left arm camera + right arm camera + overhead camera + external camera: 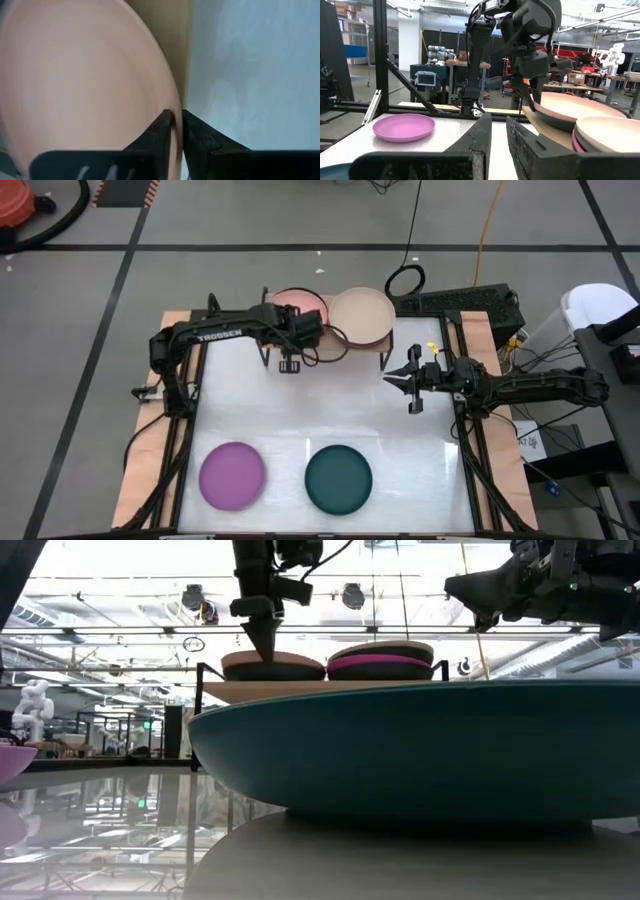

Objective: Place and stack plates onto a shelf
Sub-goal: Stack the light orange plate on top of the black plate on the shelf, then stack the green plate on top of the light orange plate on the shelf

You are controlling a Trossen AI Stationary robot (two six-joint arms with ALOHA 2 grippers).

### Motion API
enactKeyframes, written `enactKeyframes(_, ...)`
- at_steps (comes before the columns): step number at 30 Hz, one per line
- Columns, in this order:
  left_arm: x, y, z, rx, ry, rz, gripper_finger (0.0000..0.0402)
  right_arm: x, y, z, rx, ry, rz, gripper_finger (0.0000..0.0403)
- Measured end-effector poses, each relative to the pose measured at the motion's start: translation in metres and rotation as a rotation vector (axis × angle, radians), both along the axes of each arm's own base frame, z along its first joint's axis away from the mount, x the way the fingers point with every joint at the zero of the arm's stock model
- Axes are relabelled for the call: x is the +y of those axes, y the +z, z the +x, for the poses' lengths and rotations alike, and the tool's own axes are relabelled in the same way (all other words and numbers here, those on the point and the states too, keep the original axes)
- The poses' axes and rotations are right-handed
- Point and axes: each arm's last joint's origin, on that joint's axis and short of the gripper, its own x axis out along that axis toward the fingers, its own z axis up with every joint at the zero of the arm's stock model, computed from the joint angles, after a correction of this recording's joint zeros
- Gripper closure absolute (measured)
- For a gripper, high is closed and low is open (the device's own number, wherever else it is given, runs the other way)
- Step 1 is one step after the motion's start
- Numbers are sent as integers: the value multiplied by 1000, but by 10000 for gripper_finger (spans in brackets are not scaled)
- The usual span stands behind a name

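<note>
The shelf (377,350) stands at the table's far edge and carries two stacks. The left stack is a salmon plate (296,307) lying on a charcoal plate (554,123). The right stack is a beige plate (362,314) over a magenta plate (380,662). A purple plate (232,476) and a teal plate (338,478) lie flat near the table's near edge. My left gripper (312,332) is over the left stack, shut on the salmon plate. My right gripper (396,380) hovers right of the shelf, fingers together, holding nothing. My left gripper pinches the salmon plate's rim (169,107) on its near side between the two fingers (159,131), one inside the rim and one outside. The fingers come from above, pointing down (262,638). The plate lies about level on the charcoal plate beneath it.
The teal plate (420,750) fills the foreground of the low view. Bare white table (330,405) lies between the shelf and the two near plates. A black cable loop (404,280) lies on the floor behind the shelf. Aluminium frame rails (470,450) run along the table's sides.
</note>
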Motion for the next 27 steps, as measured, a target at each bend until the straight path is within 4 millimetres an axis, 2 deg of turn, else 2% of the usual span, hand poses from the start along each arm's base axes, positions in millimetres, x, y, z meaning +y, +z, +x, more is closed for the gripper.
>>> enactKeyframes(5, 5, -1, -2, 2, 39, 8, 304, 0, 0, 0, 0, 0, 0, 358)
enactKeyframes(11, -3, 6, -7, -2, 42, 8, 243, 0, 0, 0, 0, 0, 0, 358)
enactKeyframes(16, -19, 40, -27, -105, 53, 47, 232, 0, -1, 0, 7, -1, 0, 358)
enactKeyframes(22, -46, 88, -63, -366, 180, 23, 232, 0, -1, 0, 8, 0, 1, 358)
enactKeyframes(25, -64, 104, -77, -496, 228, -15, 232, 0, -1, 0, 12, 0, 1, 358)
enactKeyframes(27, -78, 105, -83, -537, 217, 3, 232, 0, -2, 0, 23, 12, 1, 358)
